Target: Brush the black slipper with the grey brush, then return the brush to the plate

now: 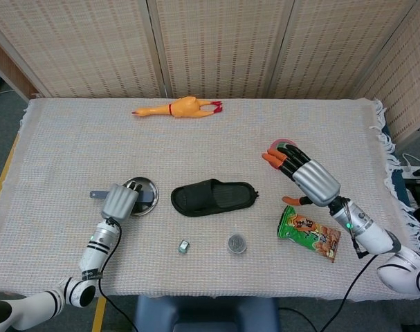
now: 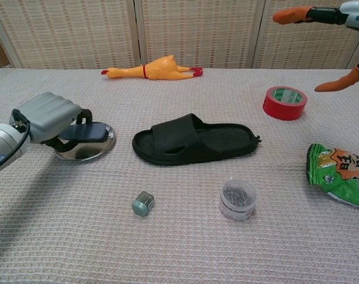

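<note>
The black slipper [image 1: 213, 197] [image 2: 194, 140] lies on its sole at the table's middle, with no hand touching it. My left hand [image 1: 120, 202] [image 2: 46, 115] grips the grey brush [image 1: 146, 198] [image 2: 87, 131] at the left. The brush head hangs low over the round metal plate [image 1: 142, 185] [image 2: 87, 151], and its handle sticks out to the left. My right hand [image 1: 306, 176] is raised well above the table at the right, fingers [image 2: 297, 14] spread and holding nothing.
A red tape roll [image 2: 284, 102] sits behind the right hand. A green snack bag [image 1: 308, 233] [image 2: 339, 174] lies front right. In front of the slipper stand a small jar of pins [image 2: 237, 199] and a little grey-green cap [image 2: 142, 203]. A rubber chicken [image 1: 178, 108] lies far back.
</note>
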Tool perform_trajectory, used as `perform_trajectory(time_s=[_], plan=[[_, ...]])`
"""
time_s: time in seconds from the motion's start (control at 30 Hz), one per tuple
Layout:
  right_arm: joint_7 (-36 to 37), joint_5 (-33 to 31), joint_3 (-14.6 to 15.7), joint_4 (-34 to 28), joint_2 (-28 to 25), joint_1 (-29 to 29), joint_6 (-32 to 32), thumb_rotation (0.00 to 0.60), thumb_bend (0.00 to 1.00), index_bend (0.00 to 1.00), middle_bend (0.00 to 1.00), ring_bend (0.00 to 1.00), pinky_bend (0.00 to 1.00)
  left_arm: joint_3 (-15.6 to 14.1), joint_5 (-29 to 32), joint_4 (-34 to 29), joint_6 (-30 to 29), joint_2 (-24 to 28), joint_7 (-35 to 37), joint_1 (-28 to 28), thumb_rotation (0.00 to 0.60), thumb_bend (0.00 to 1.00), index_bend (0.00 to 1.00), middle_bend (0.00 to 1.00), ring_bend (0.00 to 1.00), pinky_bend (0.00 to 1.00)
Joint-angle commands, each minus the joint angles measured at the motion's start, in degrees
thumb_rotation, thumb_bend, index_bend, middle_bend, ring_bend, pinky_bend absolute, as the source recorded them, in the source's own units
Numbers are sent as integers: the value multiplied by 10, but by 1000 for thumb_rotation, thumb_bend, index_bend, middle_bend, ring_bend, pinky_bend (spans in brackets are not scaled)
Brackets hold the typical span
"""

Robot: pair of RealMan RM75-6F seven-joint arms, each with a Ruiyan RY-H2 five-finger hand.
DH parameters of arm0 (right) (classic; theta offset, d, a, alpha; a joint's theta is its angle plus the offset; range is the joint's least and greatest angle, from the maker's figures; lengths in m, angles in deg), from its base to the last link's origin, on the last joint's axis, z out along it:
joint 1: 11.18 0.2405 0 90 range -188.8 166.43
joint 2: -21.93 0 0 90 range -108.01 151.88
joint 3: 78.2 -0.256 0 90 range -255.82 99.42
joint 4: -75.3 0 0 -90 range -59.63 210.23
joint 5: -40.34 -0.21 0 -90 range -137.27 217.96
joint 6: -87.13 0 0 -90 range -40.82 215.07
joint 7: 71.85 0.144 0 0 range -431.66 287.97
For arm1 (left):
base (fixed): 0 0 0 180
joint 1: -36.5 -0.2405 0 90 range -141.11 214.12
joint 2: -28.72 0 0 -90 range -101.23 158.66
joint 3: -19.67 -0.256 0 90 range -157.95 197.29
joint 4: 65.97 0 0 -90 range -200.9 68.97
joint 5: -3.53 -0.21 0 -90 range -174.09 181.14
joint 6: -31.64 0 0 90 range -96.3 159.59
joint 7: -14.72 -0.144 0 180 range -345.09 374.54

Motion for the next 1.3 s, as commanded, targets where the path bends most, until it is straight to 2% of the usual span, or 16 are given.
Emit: perform_trajectory(time_s=[0.03,0.13,0.27,0.43,0.53,0.67,0.77,0.87,0.93,1.0,1.07,1.17,1.3], plan=[[-7,-5,-5,-9,-7,-5,10,600,67,0,38,0,0,-3,7,33,17,-19,-14,7,600,395,503,648,582,843],[-13,-3,-7,-11,-9,-7,11,600,67,0,38,0,0,0,9,40,18,-22,-15,10,600,396,396,565,551,842],[-13,-6,-11,-7,-8,-9,20,600,67,0,38,0,0,-4,-7,42,5,-23,-11,10,600,397,193,338,551,842],[-11,-3,-13,2,-2,-11,24,600,67,0,38,0,0,-2,-3,30,4,-20,-16,8,600,399,37,141,553,850],[-11,-1,-16,5,0,-13,24,600,67,0,38,0,0,-1,-4,18,4,-15,-14,7,600,399,1,81,559,855],[-17,-1,-19,3,-4,-18,18,600,67,0,38,0,0,-1,-6,-5,-5,-4,-18,3,600,397,0,71,562,866],[-62,-9,-19,-23,-30,-45,-6,600,67,0,16,0,0,3,-15,-67,-37,28,-6,-11,600,396,0,64,555,862],[-148,-34,-22,-78,-64,-102,-66,600,70,0,0,0,0,8,-29,-149,-91,85,43,-44,600,395,0,50,419,733],[-229,-64,-22,-121,-84,-157,-121,600,81,0,0,0,0,7,-35,-214,-132,140,120,-84,600,396,0,44,302,596],[-290,-91,-15,-153,-95,-211,-168,600,88,0,0,0,0,-8,-46,-273,-156,207,215,-127,600,395,0,39,218,499],[-335,-122,-5,-182,-102,-260,-200,600,92,0,0,0,0,-35,-74,-305,-188,269,315,-172,600,394,0,24,117,385],[-379,-154,7,-215,-107,-315,-238,600,100,0,0,0,0,-71,-117,-289,-257,311,409,-232,600,394,0,13,23,255],[-415,-164,13,-242,-103,-378,-303,600,110,0,0,0,0,-107,-144,-230,-329,324,483,-303,600,394,0,10,0,185]])
